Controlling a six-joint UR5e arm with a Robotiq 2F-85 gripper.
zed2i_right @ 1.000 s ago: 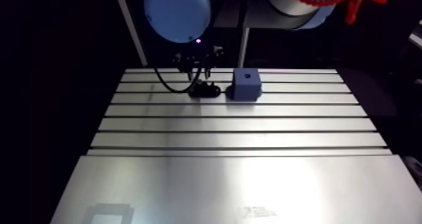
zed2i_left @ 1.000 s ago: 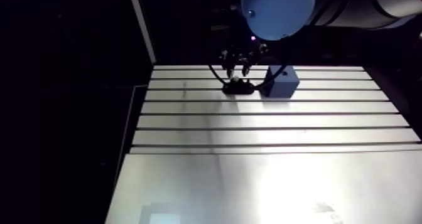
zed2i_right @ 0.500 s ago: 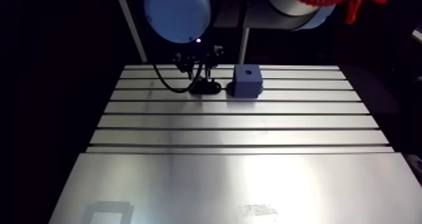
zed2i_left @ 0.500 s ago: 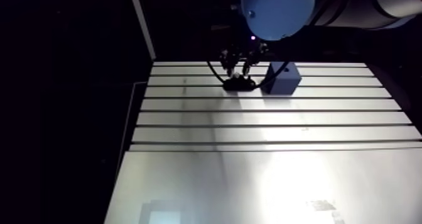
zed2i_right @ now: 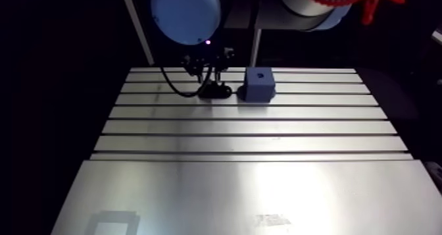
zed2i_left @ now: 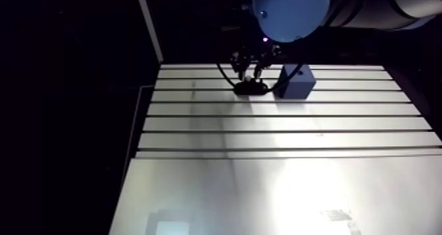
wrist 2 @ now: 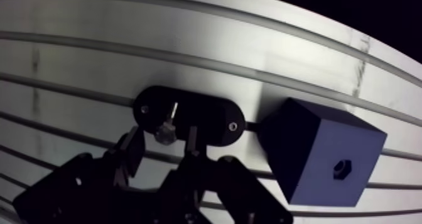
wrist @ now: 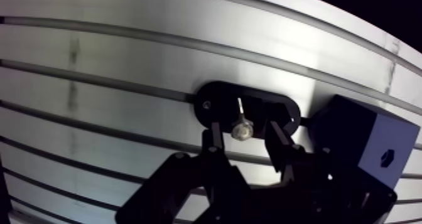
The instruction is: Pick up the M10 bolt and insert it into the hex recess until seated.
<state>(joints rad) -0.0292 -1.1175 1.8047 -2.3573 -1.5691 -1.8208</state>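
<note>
In the wrist view a small silver M10 bolt [wrist: 242,130] stands head-up in a black oval holder [wrist: 216,100] on the slotted table. My gripper [wrist: 243,138] is low over the holder and open. One dark fingertip stands on each side of the bolt head, with a narrow gap showing on both sides. Just beside the holder sits a blue block [wrist 2: 317,148] with a small hex recess [wrist 2: 342,168] in one face. In the arm view the gripper [zed2i_left: 250,76] hangs at the table's far edge, and the block [zed2i_left: 296,83] is to its right.
The slotted aluminium table [zed2i_left: 276,126] stretches toward the camera, with a smooth plate [zed2i_left: 263,191] at the near end. The table's far edge lies right behind the holder and block. The surroundings are dark.
The gripper has come down from above the bolt, so its fingers now flank the bolt head. The arm view shifted slightly with the arm. Holder and block have stayed put.
</note>
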